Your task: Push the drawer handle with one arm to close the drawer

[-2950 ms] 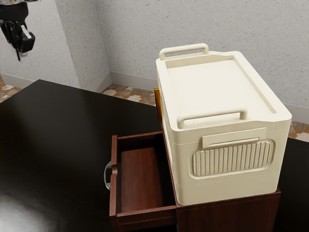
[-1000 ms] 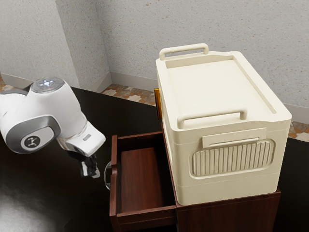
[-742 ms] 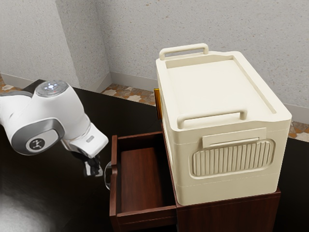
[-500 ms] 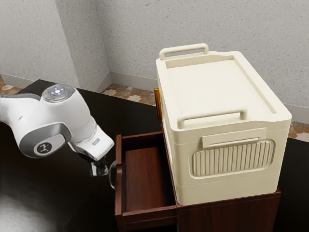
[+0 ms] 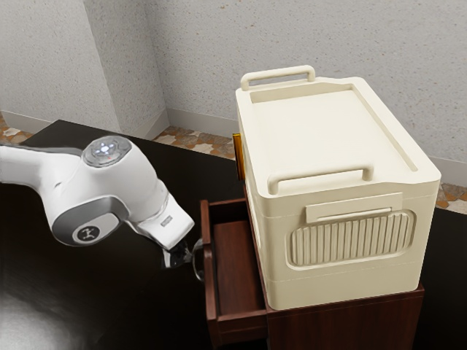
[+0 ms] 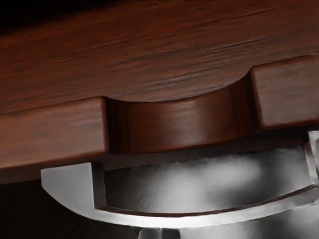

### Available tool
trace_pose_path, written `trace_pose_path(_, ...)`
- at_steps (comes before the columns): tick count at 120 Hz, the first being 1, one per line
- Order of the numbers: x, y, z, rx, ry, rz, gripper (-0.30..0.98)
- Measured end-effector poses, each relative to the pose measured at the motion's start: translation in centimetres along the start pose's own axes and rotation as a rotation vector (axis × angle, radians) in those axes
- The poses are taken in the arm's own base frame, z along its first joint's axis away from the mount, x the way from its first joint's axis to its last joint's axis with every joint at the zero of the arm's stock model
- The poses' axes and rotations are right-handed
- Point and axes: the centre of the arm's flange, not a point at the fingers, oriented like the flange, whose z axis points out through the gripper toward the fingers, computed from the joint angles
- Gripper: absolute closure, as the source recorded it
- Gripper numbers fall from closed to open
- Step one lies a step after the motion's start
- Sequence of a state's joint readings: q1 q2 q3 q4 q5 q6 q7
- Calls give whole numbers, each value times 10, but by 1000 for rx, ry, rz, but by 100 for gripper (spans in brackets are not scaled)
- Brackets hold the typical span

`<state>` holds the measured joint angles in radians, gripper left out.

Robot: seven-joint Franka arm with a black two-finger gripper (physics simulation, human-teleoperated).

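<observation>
Gripper (image 5: 179,258) closed, fingers together, I have the black surface (image 5: 109,306) in view, with a big cream box (image 5: 332,135) on the wooden cabinet (image 5: 350,321). The cabinet's drawer (image 5: 212,292) stands partly open, its curved metal handle (image 6: 199,219) right at my fingertips.

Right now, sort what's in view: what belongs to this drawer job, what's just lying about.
Part of the job:
the drawer, partly open
its metal handle
my gripper, at the handle
the wooden cabinet housing the drawer

Just there:
the cream box on the cabinet
the amber strip beside the box
</observation>
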<state>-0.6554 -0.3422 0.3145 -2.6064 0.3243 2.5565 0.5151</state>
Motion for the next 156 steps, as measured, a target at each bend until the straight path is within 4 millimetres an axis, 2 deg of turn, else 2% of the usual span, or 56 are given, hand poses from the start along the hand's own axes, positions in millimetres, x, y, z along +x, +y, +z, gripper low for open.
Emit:
trace_pose_path(14, 10, 2, 1, 10, 21, 19, 78)
trace_pose_path(31, 22, -5, 2, 31, 34, 27, 79)
trace_pose_path(98, 78, -13, 26, 121, 121, 124, 78)
trace_pose_path(105, 79, -21, 27, 136, 127, 118, 79)
trace_pose_path(112, 77, -13, 27, 126, 129, 122, 79)
trace_pose_path(122, 77, -7, 22, 116, 127, 121, 78)
trace_pose_path(142, 69, -1, -6, 102, 129, 104, 79)
trace_pose_path(156, 62, -11, -26, 68, 102, 37, 79)
